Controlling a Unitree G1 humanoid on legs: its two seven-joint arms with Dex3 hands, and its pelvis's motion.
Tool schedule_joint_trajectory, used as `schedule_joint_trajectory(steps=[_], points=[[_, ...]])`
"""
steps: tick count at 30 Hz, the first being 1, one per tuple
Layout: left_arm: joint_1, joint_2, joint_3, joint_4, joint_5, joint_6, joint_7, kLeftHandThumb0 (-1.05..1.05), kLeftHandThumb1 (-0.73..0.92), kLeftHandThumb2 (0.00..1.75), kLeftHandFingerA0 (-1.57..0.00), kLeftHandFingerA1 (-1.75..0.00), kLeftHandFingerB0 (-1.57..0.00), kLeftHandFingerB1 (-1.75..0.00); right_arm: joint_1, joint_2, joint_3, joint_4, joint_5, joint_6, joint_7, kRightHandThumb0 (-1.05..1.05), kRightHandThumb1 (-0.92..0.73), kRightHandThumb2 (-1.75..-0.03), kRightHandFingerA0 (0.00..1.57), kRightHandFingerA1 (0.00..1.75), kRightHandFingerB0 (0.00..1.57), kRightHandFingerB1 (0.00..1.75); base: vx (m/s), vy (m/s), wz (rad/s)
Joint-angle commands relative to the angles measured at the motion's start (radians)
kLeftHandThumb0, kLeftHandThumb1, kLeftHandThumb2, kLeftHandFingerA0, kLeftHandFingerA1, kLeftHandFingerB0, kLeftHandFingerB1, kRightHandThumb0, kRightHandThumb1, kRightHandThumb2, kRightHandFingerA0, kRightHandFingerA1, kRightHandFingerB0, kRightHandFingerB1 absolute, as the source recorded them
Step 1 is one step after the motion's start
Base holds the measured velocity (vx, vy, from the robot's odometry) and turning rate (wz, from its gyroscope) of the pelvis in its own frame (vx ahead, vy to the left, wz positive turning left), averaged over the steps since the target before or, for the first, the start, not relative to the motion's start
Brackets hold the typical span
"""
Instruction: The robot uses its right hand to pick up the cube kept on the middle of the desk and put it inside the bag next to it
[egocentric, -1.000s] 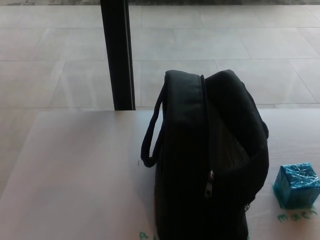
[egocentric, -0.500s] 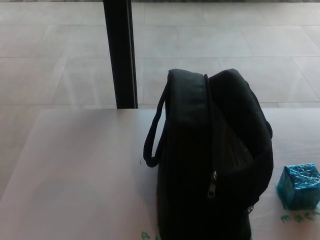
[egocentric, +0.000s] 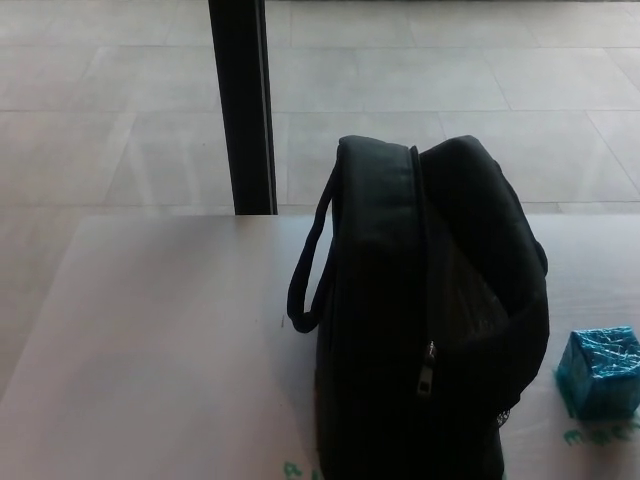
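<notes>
Black bag: upright on desk, zip side facing camera. Blue cube: just beside, ungrasped. Hands: out of view, state unknowable.

The big black bag stands tall in the middle of the worktop, blocking the way. The left side is wide open.

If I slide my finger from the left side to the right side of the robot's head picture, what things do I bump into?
Bare desk → black post standing behind the desk → bag's handle loop → black bag → blue cube near the right edge.
</notes>
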Motion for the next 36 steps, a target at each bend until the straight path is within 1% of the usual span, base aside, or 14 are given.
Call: schedule_joint_trajectory(steps=[1,4,7,10,13,16,21,26,27,32,33,34,35,36], points=[[0.009,0.017,-0.002,-0.005,-0.009,0.028,-0.002,-0.41,0.37,0.99,-0.03,-0.53,0.0,-0.5,-0.001,0.011,0.065,0.04,-0.104,-0.035,-0.015,-1.05,-0.65,-1.08,0.0,0.07,0.02,0.03,0.0,0.0,0.0],[0.009,0.018,0.0,-0.007,-0.013,0.034,-0.005,-0.41,0.39,1.0,-0.03,-0.53,0.0,-0.51,-0.006,0.029,0.094,0.078,-0.136,-0.07,-0.047,-1.05,-0.63,-1.08,0.0,0.06,0.05,0.04,0.0,0.0,0.0],[0.012,0.02,-0.006,-0.011,-0.006,0.027,-0.007,-0.41,0.39,1.01,-0.03,-0.53,0.0,-0.51,-0.021,0.034,0.116,0.104,-0.165,-0.066,-0.058,-1.05,-0.63,-1.09,0.0,0.07,0.01,0.05,0.0,0.0,0.0],[0.007,0.019,-0.006,-0.005,-0.002,0.021,0.001,-0.41,0.38,1.0,-0.03,-0.53,0.0,-0.5,-0.031,0.02,0.164,0.111,-0.209,-0.03,-0.024,-1.05,-0.65,-1.11,0.0,0.11,0.0,0.03,0.0,0.0,0.0],[0.007,0.017,-0.009,-0.015,-0.005,0.026,0.003,-0.41,0.39,1.01,-0.03,-0.53,0.0,-0.51,-0.008,0.01,0.18,0.116,-0.219,-0.028,-0.005,-1.05,-0.64,-1.11,0.0,0.13,0.0,0.03,0.0,0.0,0.0],[0.003,0.02,-0.012,-0.003,0.001,0.02,0.004,-0.41,0.38,1.0,-0.03,-0.52,0.0,-0.5,0.035,0.024,0.169,0.093,-0.206,0.007,-0.008,-1.05,-0.64,-1.1,0.0,0.12,0.0,0.06,0.0,0.0,0.0],[0.003,0.019,-0.009,-0.003,-0.01,0.023,-0.005,-0.41,0.37,0.99,-0.03,-0.53,0.0,-0.51,0.071,0.045,0.199,0.064,-0.238,0.049,-0.006,-1.05,-0.64,-1.11,0.0,0.15,0.0,0.06,0.0,0.0,0.0],[0.002,0.021,-0.022,-0.014,0.004,0.012,0.004,-0.41,0.39,1.0,-0.03,-0.53,0.0,-0.5,0.079,0.062,0.212,0.062,-0.256,0.071,-0.008,-1.05,-0.67,-1.12,0.0,0.15,0.0,0.07,0.0,0.0,0.0],[-0.002,0.019,-0.018,-0.008,-0.002,0.013,0.003,-0.42,0.37,0.99,-0.03,-0.53,0.0,-0.5,0.079,0.064,0.215,0.062,-0.259,0.071,-0.002,-1.05,-0.68,-1.11,0.0,0.16,0.0,0.06,0.0,0.0,0.0],[-0.007,0.024,-0.024,-0.008,0.003,0.01,0.003,-0.42,0.36,0.99,-0.03,-0.52,0.0,-0.5,0.069,0.068,0.234,0.062,-0.269,0.111,0.03,-1.05,-0.64,-1.1,0.0,0.17,0.0,0.06,0.0,0.0,0.0],[-0.009,0.025,-0.024,-0.002,0.005,0.009,0.008,-0.41,0.35,0.98,-0.03,-0.52,0.0,-0.5,0.068,0.071,0.236,0.053,-0.269,0.136,0.039,-1.05,-0.63,-1.08,0.0,0.17,0.0,0.06,0.0,0.0,0.0],[-0.007,0.025,-0.027,-0.014,0.008,0.015,0.016,-0.78,0.54,0.87,-0.15,-0.55,-0.07,-0.44,0.075,0.076,0.232,0.041,-0.264,0.146,0.039,-1.05,-0.63,-1.05,0.01,0.33,0.0,0.03,0.0,0.0,0.0],[-0.005,0.025,-0.028,-0.019,0.01,0.017,0.019,-0.78,0.54,0.87,-0.15,-0.55,-0.07,-0.44,0.079,0.077,0.23,0.035,-0.263,0.151,0.039,-1.05,-0.63,-1.05,0.01,0.33,0.0,0.03,0.0,0.0,0.0],[-0.006,0.025,-0.029,-0.018,0.009,0.018,0.018,-0.41,0.39,1.01,-0.02,-0.52,0.0,-0.5,0.082,0.077,0.229,0.025,-0.264,0.157,0.04,-1.05,-0.63,-1.05,0.03,0.4,0.0,0.02,0.0,0.0,0.0]])
